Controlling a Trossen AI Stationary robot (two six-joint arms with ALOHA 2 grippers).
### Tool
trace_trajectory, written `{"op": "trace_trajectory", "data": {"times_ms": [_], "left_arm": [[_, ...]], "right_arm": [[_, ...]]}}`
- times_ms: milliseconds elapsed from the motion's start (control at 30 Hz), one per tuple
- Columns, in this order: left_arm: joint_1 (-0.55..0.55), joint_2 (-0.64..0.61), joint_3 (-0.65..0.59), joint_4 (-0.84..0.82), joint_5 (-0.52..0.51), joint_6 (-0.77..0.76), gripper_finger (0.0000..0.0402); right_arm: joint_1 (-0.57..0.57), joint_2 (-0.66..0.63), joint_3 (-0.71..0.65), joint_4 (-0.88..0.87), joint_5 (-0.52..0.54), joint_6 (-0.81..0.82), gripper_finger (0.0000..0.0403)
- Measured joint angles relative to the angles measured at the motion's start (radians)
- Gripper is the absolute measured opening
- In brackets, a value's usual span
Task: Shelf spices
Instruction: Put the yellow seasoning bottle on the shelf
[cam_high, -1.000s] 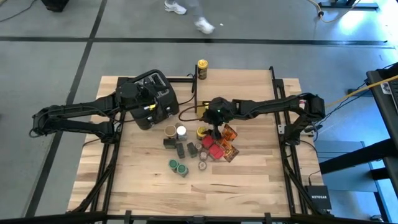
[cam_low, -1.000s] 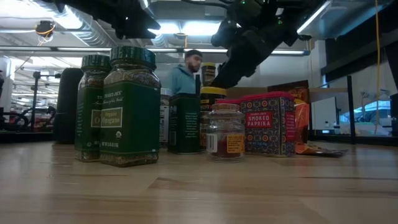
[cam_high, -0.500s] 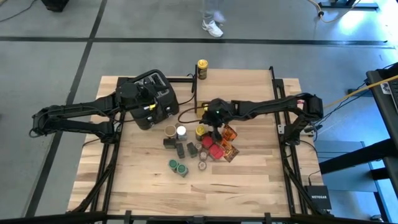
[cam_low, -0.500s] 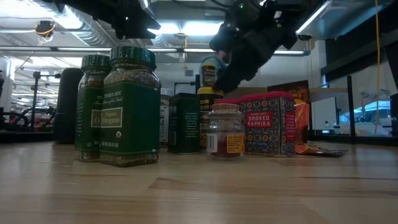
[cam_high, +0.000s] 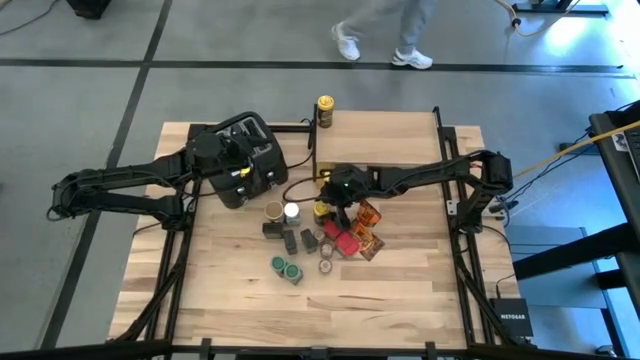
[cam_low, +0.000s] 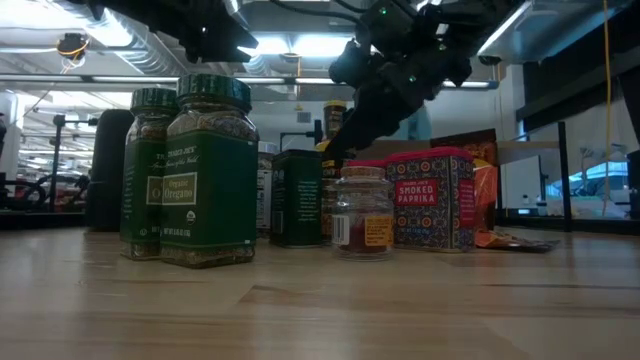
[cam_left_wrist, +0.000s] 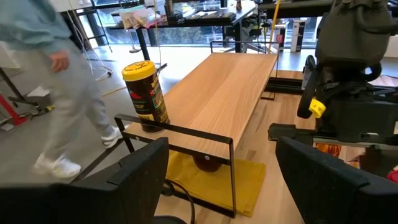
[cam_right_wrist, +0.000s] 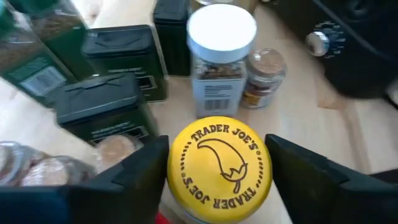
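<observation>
**A:** Where is your right gripper (cam_right_wrist: 217, 163) now?

**B:** You have it lowered over the jar with the yellow lid (cam_right_wrist: 219, 164), one finger on each side of the lid. The fingers (cam_right_wrist: 134, 174) sit just beside the lid's edge, but you cannot tell from here whether they press on it or leave a sliver of gap, so the grip is unsettled. The jar stands upright on the surface (cam_high: 400, 290).

**A:** What stands around that jar?

**B:** Just beyond it you see a jar with a white lid (cam_right_wrist: 221, 32), and beside that a small jar of brown powder (cam_right_wrist: 264, 74). Two dark green tins (cam_right_wrist: 102, 106) stand close on one side. In the low view a red tin (cam_low: 432, 200) marked smoked paprika and a small clear jar (cam_low: 362, 212) stand near the gripper, with two tall green-lidded jars (cam_low: 208, 170) closer to the camera. Orange-brown packets (cam_high: 368, 232) lie at the cluster's right edge.

**A:** And the shelf?

**B:** The shelf (cam_high: 385, 135) stands behind the cluster, with one yellow-lidded jar (cam_high: 325, 110) on its far left corner.

**A:** Your left gripper?

**B:** Your left gripper (cam_left_wrist: 224, 180) waits released above the black toaster (cam_high: 250, 155), well apart from the spices. A person (cam_high: 385, 25) walks past on the floor beyond the surface.
</observation>
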Motion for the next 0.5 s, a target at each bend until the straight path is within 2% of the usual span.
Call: {"op": "trace_trajectory", "data": {"times_ms": [100, 300, 500], "left_arm": [[0.0, 0.0, 0.0, 0.0, 0.0, 0.001, 0.029], [0.0, 0.0, 0.0, -0.002, 0.0, 0.001, 0.029], [0.0, 0.0, 0.0, -0.003, 0.0, -0.004, 0.029]], "right_arm": [[0.0, -0.005, 0.0, 0.001, 0.018, -0.017, 0.0228], [0.001, -0.062, 0.029, -0.055, 0.02, -0.025, 0.0228], [0.001, -0.136, 0.109, -0.197, 0.035, -0.031, 0.0236]]}}
